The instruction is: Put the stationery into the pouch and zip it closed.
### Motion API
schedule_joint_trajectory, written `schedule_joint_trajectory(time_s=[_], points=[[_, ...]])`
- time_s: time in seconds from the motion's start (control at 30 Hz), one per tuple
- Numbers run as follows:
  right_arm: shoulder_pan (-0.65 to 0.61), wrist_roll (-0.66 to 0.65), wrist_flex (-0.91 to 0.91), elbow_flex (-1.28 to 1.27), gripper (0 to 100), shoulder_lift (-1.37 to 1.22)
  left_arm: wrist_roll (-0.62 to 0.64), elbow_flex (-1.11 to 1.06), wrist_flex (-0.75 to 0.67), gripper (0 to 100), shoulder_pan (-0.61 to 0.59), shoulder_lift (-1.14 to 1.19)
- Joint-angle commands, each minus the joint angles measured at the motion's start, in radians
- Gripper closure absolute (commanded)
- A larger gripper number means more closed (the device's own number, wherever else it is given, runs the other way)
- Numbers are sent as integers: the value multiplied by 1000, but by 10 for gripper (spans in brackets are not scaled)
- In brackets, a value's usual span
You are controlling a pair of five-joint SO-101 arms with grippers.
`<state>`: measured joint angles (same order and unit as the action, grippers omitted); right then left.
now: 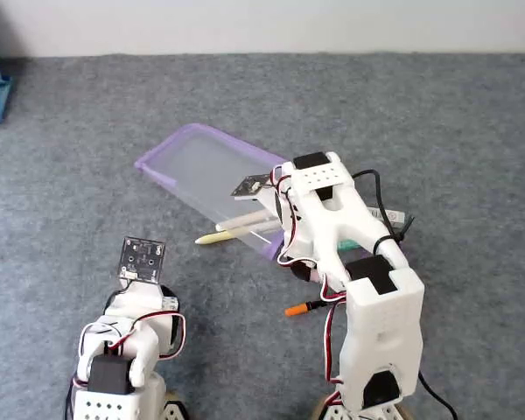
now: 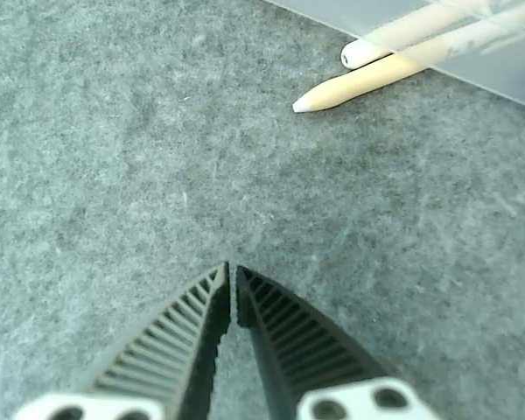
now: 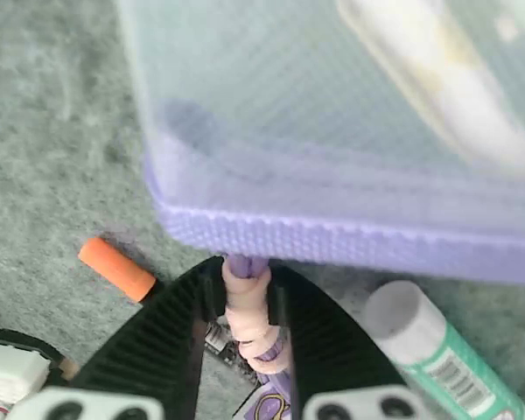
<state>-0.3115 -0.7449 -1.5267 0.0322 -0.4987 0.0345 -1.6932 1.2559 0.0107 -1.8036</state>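
Right gripper (image 3: 245, 269) clamped on the zipper pull (image 3: 250, 317) of the translucent purple pouch (image 3: 315, 149). Left gripper (image 2: 231, 273) closed, empty, above grey felt (image 2: 114, 131).

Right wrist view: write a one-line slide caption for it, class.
Right gripper shut on the zip pull at the pouch edge, orange pen cap and glue stick beside it.

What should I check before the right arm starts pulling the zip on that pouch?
1. Right gripper grips the zipper pull: ok.
2. All stationery inside the pouch: not ok; orange-capped pen and glue stick lie outside.
3. Pouch edge clear: not ok; cream pencil juts out.
4. Left gripper free: ok, shut and empty.
5. How far the zip is closed: cannot tell.
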Motion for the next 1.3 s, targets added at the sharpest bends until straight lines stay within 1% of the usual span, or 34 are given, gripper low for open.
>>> schedule_joint_trajectory(time_s=[0.0, 0.27, 0.37, 0.57, 0.63, 0.73, 0.97, 1.03, 1.13, 1.27], points=[[7, 51, -50, 17, 991, 128, -9, 10, 3, 986, -2, -15], [2, 130, -147, 17, 991, 443, -9, 10, 3, 986, -2, -15], [-31, 170, -179, 17, 991, 564, -9, 10, 3, 986, -2, -15], [-148, 298, -239, 15, 991, 734, -9, 10, 3, 986, -2, -15], [-171, 359, -240, 15, 991, 771, -9, 10, 3, 986, -2, -15], [-180, 457, -232, 15, 991, 817, -9, 10, 3, 986, -2, -15], [-182, 624, -208, 15, 991, 914, -9, 10, 3, 986, -2, -15], [-193, 647, -191, 12, 991, 957, -9, 10, 3, 986, -2, -15], [-232, 649, -180, 11, 991, 995, -9, 10, 3, 986, -2, -15], [-288, 654, -165, 3, 991, 1000, -12, 10, 3, 986, 2, -15]])
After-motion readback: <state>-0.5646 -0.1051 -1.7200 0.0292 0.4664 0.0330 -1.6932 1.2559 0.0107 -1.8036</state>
